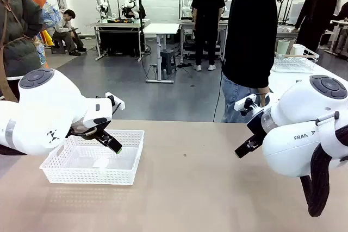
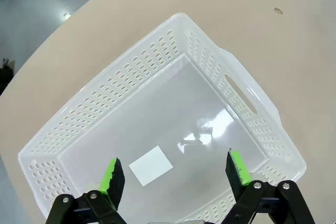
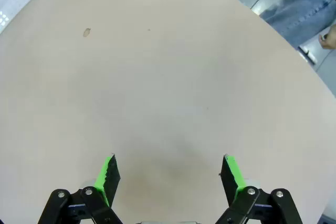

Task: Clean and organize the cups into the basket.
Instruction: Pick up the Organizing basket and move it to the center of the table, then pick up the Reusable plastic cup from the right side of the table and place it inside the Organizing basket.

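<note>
While both arms hang over the tan table (image 1: pixel 190 188), one white mesh basket (image 1: pixel 87 176) sits at its left end, holding just one white label (image 2: pixel 150 165). Left gripper (image 2: pixel 176 171) hovers above the basket, jaws spread wide, gripping nothing. Right gripper (image 3: pixel 168 169), equally agape, hangs over bare tabletop. One pale green cup (image 1: pixel 283 46) stands in one wire rack (image 1: pixel 296 63) on another table, right of one person in black (image 1: pixel 252 31).

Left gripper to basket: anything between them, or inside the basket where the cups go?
Nothing visible blocks it. The left gripper, open, hangs directly over the basket. Inside there is a flat white sticker on its floor, which is no obstacle.
</note>
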